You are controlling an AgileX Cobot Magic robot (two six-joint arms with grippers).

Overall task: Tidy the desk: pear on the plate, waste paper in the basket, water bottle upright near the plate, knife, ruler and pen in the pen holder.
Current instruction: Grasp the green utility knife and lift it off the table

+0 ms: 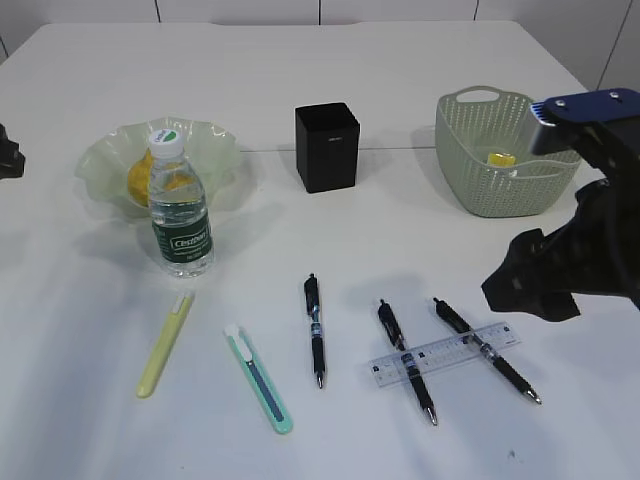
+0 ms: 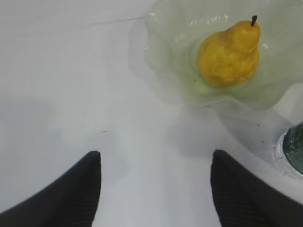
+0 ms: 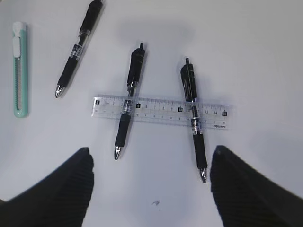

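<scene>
Left wrist view: my left fingers point(image 2: 154, 189) stand spread apart over bare surface point(image 2: 71, 85), holding nothing. Ahead of them and to the right, the pear point(image 2: 228, 54) lies in the plate point(image 2: 165, 71); the water bottle point(image 1: 178, 205) stands upright just beside the plate, its base showing at my far right. My right fingers point(image 3: 151, 189) are also wide open and empty, hovering above the ruler point(image 3: 161, 112), which lies across two pens point(image 3: 129, 101). A third pen point(image 3: 78, 47) and a green knife point(image 3: 20, 68) lie ahead to the left. The basket point(image 1: 500, 150) and pen holder point(image 1: 327, 147) sit further off.
</scene>
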